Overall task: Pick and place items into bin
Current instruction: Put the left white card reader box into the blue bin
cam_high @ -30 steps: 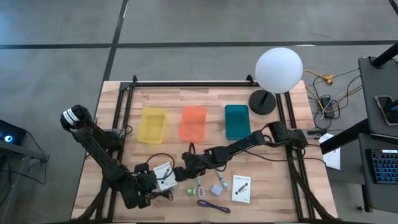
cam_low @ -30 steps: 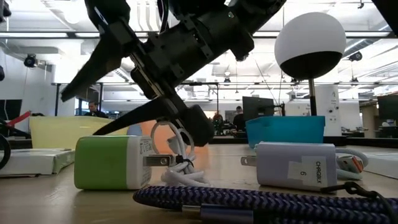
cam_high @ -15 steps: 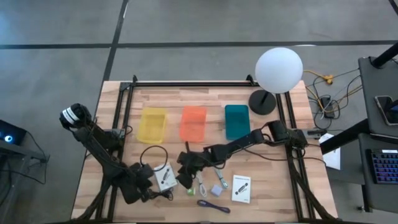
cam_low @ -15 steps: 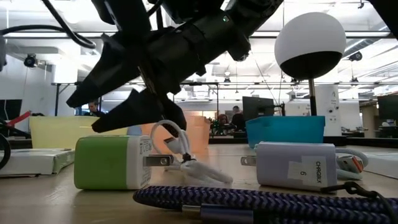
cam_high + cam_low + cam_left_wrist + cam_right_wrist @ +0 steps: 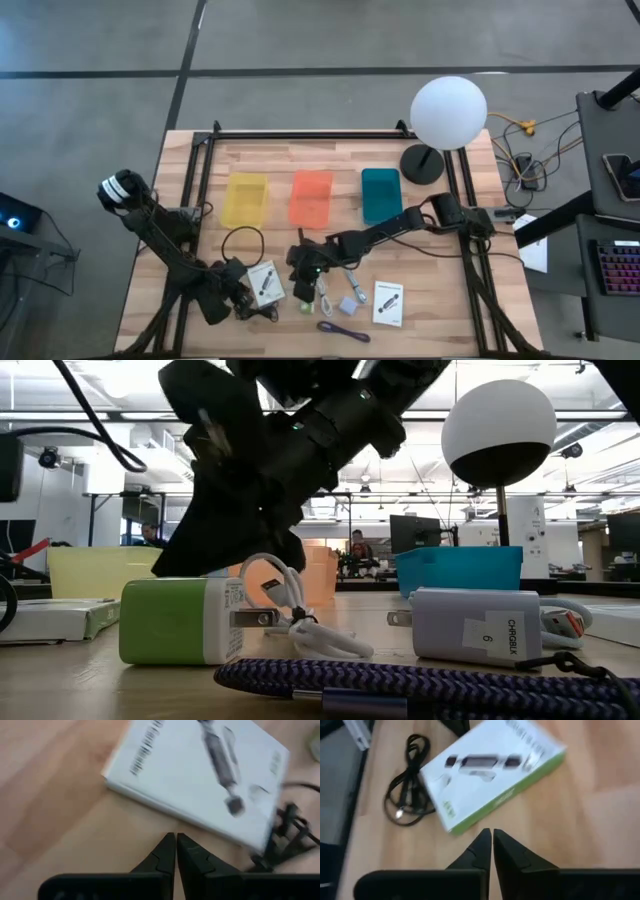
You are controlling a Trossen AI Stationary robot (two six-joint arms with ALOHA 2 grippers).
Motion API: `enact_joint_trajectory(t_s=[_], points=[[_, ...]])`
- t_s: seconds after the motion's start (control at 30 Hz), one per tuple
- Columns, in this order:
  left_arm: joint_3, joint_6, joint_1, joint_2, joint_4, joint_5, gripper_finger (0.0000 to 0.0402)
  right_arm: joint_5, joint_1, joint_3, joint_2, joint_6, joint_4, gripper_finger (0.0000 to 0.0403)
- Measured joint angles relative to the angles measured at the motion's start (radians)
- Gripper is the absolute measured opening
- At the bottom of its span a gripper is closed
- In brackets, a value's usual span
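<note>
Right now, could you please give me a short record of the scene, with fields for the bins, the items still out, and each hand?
bins: yellow bin, orange bin, teal bin, in a row
items out: white box, second white box, green charger, lavender charger, purple cord
left hand: shut, empty, by the white box
right hand: shut, empty, near the white box
lamp: back right

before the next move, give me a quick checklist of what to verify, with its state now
1. Left gripper empty: ok, fingers shut on nothing, close to the white box.
2. Right gripper empty: ok, shut, near the same white box.
3. Arms apart: not ok, both crowd that box.
4. Bins reachable: ok, yellow bin, orange bin and teal bin stand open.
5. Black cord free of the box: cannot tell.
</note>
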Motion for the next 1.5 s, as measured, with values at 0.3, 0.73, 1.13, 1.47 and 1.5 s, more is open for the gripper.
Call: enact_joint_trajectory(t_s=[0.3, 0.73, 1.13, 1.47, 1.5], points=[[-0.011, -0.001, 0.052, 0.007, 0.011, -0.040, 0.0002, 0.091, -0.009, 0.167, 0.028, -0.482, -0.265, 0.0009], [-0.019, 0.081, 0.124, 0.015, 0.083, -0.078, 0.0002, 0.069, -0.010, 0.429, 0.189, -0.584, -0.523, 0.0009], [-0.008, 0.168, 0.133, 0.013, 0.208, -0.135, 0.0002, 0.052, -0.009, 0.434, 0.208, -0.518, -0.537, 0.0009], [0.029, 0.280, 0.152, -0.003, 0.211, -0.195, 0.0002, 0.077, 0.002, 0.425, 0.198, -0.448, -0.538, 0.0009], [0.029, 0.284, 0.149, -0.003, 0.209, -0.183, 0.0002, 0.089, 0.004, 0.424, 0.191, -0.448, -0.542, 0.0009]])
